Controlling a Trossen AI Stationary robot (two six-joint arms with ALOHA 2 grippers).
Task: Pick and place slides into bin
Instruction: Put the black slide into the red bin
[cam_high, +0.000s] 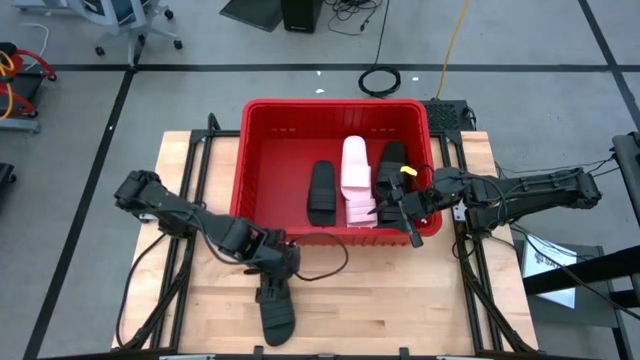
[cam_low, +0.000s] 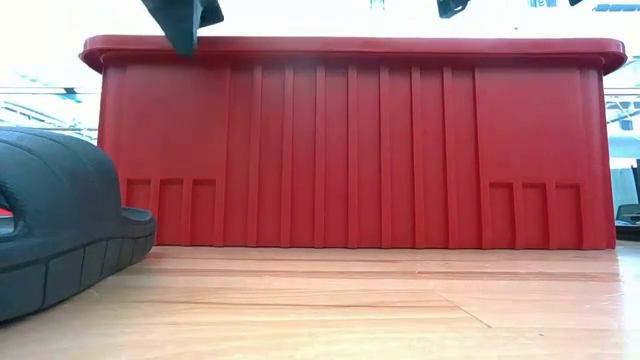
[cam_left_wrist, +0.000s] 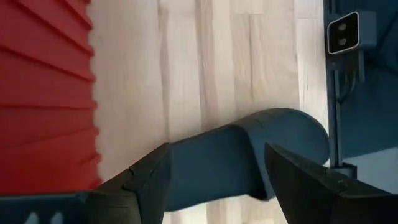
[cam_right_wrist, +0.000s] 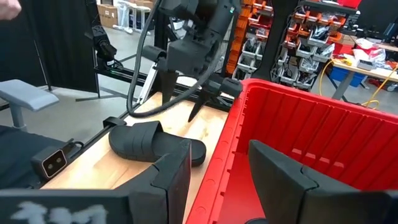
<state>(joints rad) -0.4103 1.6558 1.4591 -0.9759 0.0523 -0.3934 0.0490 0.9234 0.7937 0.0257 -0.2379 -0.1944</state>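
Your left gripper (cam_high: 272, 292) hangs with jaws apart above a black slide (cam_high: 277, 312) lying lengthwise away from the bin (cam_high: 262, 120). Your right gripper (cam_high: 407, 222), jaws parted and empty, hovers over the bin's rim.

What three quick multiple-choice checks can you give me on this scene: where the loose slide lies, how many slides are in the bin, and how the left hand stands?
1. Where is the black slide that is outside the red bin?
A. On the wooden table in front of the bin
B. On the floor behind the bin
C. Hanging on the bin's rim

2. How many slides can be seen inside the bin?
A. One
B. Three
C. Six

3. What is the left hand doing?
A. Shut on a white slide
B. Open above the black slide
C. Reaching into the bin

Answers:
1 A: the high view shows it on the table near the front edge.
2 B: two black ones and a pale one show.
3 B: the left wrist view shows spread fingers with the slide beyond.
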